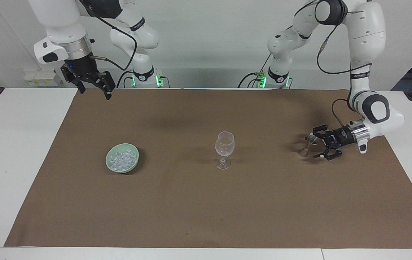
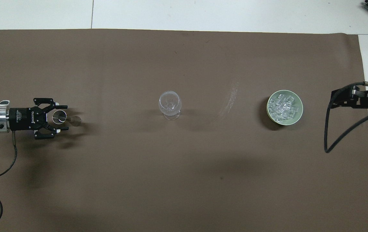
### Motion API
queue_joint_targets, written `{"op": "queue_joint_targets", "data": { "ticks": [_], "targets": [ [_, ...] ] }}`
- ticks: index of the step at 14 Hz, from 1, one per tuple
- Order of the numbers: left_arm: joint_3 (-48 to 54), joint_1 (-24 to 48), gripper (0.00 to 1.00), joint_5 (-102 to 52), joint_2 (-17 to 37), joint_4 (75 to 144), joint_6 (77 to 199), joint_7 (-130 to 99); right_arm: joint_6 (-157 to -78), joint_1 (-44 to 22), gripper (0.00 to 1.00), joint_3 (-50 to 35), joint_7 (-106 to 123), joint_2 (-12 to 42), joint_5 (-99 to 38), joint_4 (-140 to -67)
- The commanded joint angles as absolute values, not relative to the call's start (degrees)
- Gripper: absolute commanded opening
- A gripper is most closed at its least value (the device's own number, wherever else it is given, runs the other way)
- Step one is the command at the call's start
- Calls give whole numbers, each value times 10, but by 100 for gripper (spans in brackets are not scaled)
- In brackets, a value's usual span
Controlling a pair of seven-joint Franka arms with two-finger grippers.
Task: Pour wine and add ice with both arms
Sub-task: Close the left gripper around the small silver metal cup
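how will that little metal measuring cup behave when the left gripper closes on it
The metal measuring cup is probably stiff and light, being small, thin metal. Its narrow waist and small foot suggest it tips easily if nudged off-centre. The shiny surface may be slippery, so the left gripper, jaws open around it, should close squarely.

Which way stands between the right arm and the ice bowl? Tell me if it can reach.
Probably yes. The right gripper hangs open over the mat's edge, at the bowl's end of the table. Nothing stands between them, and the ice lies uncovered.
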State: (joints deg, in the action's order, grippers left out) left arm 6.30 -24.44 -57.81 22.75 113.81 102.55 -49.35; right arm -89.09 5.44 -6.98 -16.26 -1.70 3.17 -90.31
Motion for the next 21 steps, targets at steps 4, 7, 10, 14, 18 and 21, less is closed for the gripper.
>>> {"op": "queue_joint_targets", "data": {
  "ticks": [4, 7, 10, 14, 18, 21],
  "targets": [
    [58, -238, 64, -592, 216, 1155, 1028, -488, -896, 63, 100, -74, -147, -24, 24, -910],
    [58, -238, 61, -592, 216, 1156, 1028, -488, -896, 64, 100, -74, -147, -24, 23, -910],
    [58, -238, 42, -592, 215, 1156, 1025, -487, -896, 64, 100, -74, -147, -24, 23, -910],
    [57, -238, 5, -592, 215, 1156, 1025, -488, -896, 64, 100, -74, -147, -24, 24, -910],
    [58, -239, 0, -592, 215, 1156, 1019, -488, -896, 73, 100, -74, -147, -24, 23, -910],
    [59, -239, 0, -594, 215, 1151, 998, -488, -896, 76, 100, -74, -146, -24, 24, -910]
  ]
}}
